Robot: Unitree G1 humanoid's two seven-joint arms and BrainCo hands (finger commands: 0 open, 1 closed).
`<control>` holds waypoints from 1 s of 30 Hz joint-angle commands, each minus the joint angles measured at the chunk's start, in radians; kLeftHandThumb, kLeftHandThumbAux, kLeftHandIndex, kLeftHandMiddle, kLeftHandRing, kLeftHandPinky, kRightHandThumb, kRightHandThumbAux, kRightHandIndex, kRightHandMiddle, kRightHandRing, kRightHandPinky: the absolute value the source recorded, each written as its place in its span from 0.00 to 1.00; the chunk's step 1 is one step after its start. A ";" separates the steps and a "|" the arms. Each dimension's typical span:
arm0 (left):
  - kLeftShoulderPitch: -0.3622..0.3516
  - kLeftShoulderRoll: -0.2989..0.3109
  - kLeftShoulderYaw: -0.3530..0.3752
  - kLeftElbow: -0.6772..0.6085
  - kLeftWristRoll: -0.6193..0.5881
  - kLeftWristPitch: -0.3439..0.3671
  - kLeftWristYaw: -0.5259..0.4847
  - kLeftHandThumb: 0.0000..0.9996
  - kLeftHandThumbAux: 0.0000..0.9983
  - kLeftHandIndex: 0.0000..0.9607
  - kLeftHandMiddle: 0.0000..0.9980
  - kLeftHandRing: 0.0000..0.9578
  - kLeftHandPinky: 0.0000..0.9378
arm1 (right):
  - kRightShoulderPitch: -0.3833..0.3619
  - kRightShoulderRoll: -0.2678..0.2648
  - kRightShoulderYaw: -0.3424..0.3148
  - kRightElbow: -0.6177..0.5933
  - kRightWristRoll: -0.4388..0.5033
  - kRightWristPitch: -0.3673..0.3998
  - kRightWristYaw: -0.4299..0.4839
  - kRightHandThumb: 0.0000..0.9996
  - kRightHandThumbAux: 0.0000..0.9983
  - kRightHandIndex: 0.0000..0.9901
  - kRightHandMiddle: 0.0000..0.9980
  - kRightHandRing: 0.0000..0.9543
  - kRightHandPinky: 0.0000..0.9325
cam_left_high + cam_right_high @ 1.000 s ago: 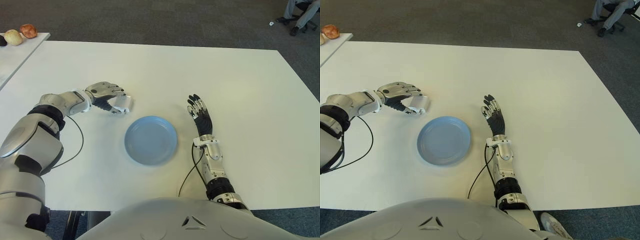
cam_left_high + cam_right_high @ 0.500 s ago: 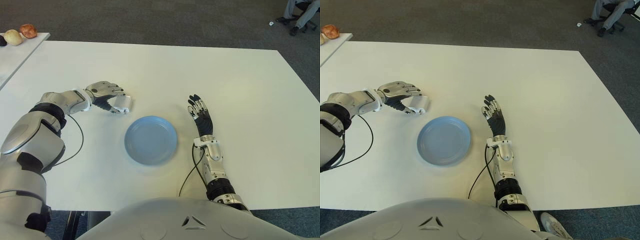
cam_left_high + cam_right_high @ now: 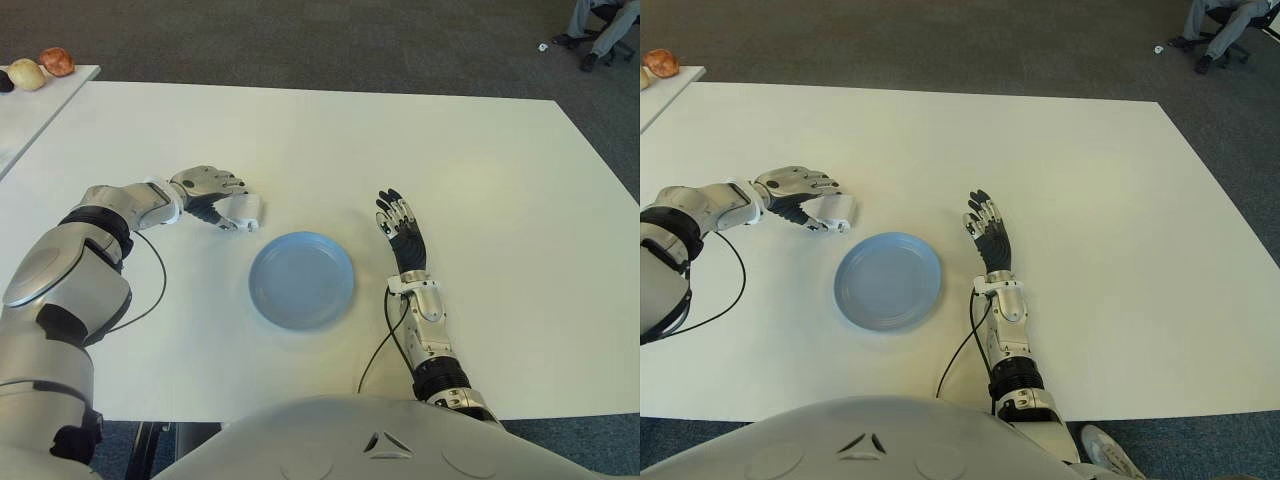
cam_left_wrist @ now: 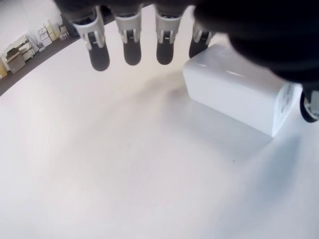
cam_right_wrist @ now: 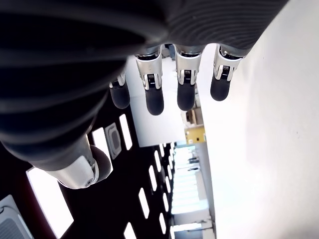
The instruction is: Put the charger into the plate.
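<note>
A white charger lies on the white table, just up and left of the empty blue plate. My left hand is cupped over the charger's left side. In the left wrist view the charger rests flat on the table under the palm. The fingertips hang beside it without touching it, and the thumb shows at its end. My right hand shows to the right of the plate, fingers straight and holding nothing.
A second white table at the far left carries some round items. A person's legs and a chair show on the carpet at the top right. A black cable hangs from my left forearm.
My left hand has settled slightly lower over the charger, which now lies flatter on the table. The right hand and plate have not moved.
</note>
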 commanded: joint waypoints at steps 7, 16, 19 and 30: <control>0.000 -0.018 0.041 0.021 -0.051 0.018 -0.087 0.40 0.27 0.00 0.00 0.02 0.15 | 0.042 0.032 -0.003 0.031 0.006 0.013 -0.003 0.00 0.62 0.10 0.15 0.10 0.07; 0.007 -0.024 0.070 0.017 -0.081 0.025 -0.134 0.40 0.26 0.01 0.01 0.04 0.16 | 0.043 0.033 -0.004 0.027 0.008 0.019 -0.004 0.00 0.61 0.10 0.15 0.11 0.08; 0.008 -0.025 0.074 0.013 -0.081 0.026 -0.139 0.40 0.26 0.01 0.02 0.05 0.17 | 0.045 0.033 -0.004 0.023 0.009 0.020 -0.003 0.00 0.62 0.11 0.15 0.11 0.08; 0.012 -0.036 0.092 0.011 -0.098 0.041 -0.158 0.38 0.26 0.02 0.02 0.04 0.14 | 0.042 0.032 -0.009 0.030 0.014 0.012 0.003 0.00 0.62 0.12 0.15 0.11 0.08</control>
